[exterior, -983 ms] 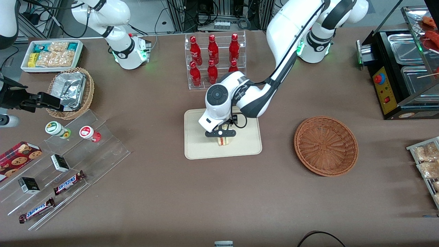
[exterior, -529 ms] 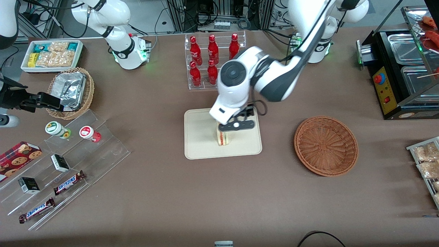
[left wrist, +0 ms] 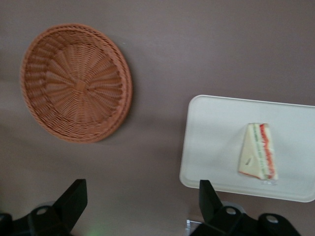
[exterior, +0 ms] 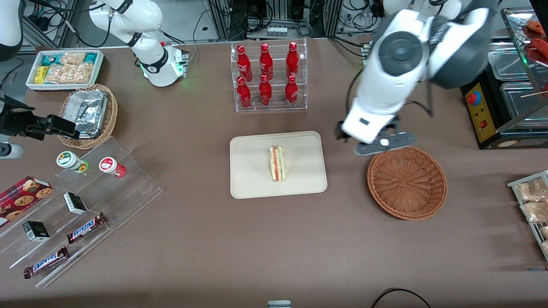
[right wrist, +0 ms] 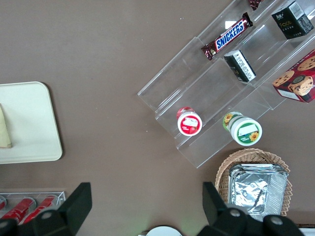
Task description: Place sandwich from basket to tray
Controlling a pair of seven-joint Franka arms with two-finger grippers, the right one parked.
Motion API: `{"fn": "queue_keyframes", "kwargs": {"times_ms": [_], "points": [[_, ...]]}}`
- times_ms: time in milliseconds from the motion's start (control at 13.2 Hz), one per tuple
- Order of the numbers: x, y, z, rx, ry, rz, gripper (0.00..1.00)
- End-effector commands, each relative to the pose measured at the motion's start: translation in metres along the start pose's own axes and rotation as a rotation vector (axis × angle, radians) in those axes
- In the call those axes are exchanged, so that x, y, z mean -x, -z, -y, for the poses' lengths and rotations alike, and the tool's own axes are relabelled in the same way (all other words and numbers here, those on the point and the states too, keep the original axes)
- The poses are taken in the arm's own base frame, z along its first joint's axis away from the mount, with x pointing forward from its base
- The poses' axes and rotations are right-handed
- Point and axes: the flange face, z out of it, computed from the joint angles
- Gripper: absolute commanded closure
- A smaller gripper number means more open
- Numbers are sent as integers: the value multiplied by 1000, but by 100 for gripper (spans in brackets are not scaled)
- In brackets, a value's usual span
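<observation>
The sandwich (exterior: 278, 163) is lying on the tray (exterior: 248, 171), roughly mid-tray, a bit toward the working arm's side. Its long axis runs front-to-back as the front cam sees it: filling edge w/ red-orange and green stripes faces up, the narrow tip points toward the front cam and the wide end sits farther from it. In the wrist view the sandwich (left wrist: 257, 157) shows as a clear triangle, pale bread face showing, striped edge along one long side, w/ a tiny mark on the bread I can't read.

The gripper (exterior: 379, 145) is up in the air above the table, between the tray and the basket (exterior: 406, 182), just over the basket's rim farthest from the front cam. Fingers spread wide apart, nothing between them; you can see that in the wrist view, gripper (left wrist: 140, 206). The basket (left wrist: 76, 88) has nothing in it.

Readable text: two Snickers bars (exterior: 87, 227) on the clear stepped acrylic stand (exterior: 85, 205) toward the parked arm's end, brand legible in the front and right wrist views. There are red bottles (exterior: 265, 75) in a clear rack farther from the front cam than the tray, w/ white script on them too small to read. A cookie box (exterior: 23, 194) shows cookie pics, but its text isn't legible.
</observation>
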Motion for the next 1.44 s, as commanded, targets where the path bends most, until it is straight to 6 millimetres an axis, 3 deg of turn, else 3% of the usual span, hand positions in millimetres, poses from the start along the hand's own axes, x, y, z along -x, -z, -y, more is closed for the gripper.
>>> {"fn": "queue_keyframes", "kwargs": {"times_ms": [0, 303, 605, 1059, 1361], "points": [[3, 7, 53, -7, -67, 3, 0], [-7, 15, 118, 23, -121, 8, 0], [-10, 21, 170, 32, -178, 9, 0], [-15, 25, 214, 66, -161, 11, 0], [-26, 29, 221, 69, -148, 1, 0]]}}
